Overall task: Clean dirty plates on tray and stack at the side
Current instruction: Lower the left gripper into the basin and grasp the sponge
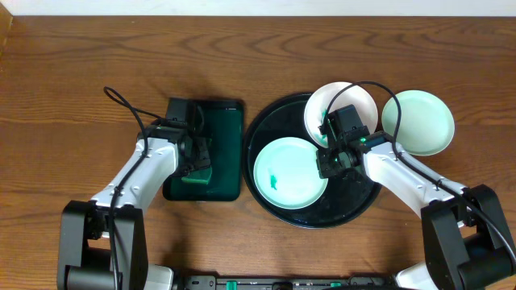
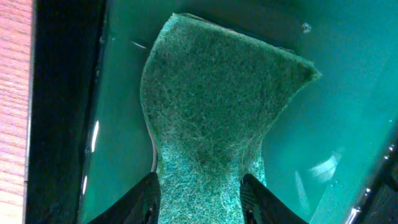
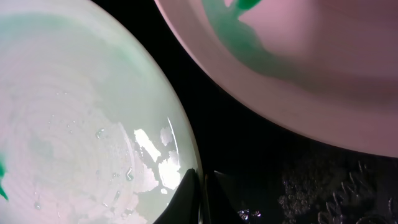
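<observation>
Left tool (image 2: 199,196) open over sponge (image 2: 217,112), unclear overhead

Robotics lab bench: wood-grain table (image 1: 72,56), two mounted robot arms (image 1: 137,173).

Table (image 1: 81,48) bears black tray (image 1: 355,203), green tray (image 1: 227,149), apparently plate (image 1: 419,121).

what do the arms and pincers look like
Both the left arm and right arm have white links, black joints and black bases, each with a thin black cable looping off it. A green light glows at the right wrist. The left pincer and right pincer have slim black tapered fingers.
</observation>
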You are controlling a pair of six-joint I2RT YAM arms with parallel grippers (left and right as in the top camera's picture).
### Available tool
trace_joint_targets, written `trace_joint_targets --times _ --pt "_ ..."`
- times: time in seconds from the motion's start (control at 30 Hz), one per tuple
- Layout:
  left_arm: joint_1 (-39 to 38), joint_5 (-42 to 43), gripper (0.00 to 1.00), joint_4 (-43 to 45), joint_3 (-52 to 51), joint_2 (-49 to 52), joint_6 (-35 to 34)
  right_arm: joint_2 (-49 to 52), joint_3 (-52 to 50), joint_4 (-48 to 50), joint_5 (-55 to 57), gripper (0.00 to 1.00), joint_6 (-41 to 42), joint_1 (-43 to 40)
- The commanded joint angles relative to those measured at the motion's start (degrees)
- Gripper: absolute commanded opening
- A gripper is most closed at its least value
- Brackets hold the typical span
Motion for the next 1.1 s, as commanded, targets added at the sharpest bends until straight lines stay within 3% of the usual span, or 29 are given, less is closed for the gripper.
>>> trace_joint_targets --times 0.0,1.07 --pt "-0.09 -1.07 0.43 0.26 -0.37 0.33 -0.02 0.04 -0.24 -0.39 3.89 0.01 0.42 -0.15" --pt "-0.09 -1.25 0.43 6.38 -2.03 1.53 0.44 0.04 -0.24 -0.35 3.89 0.01 0.42 -0.15"
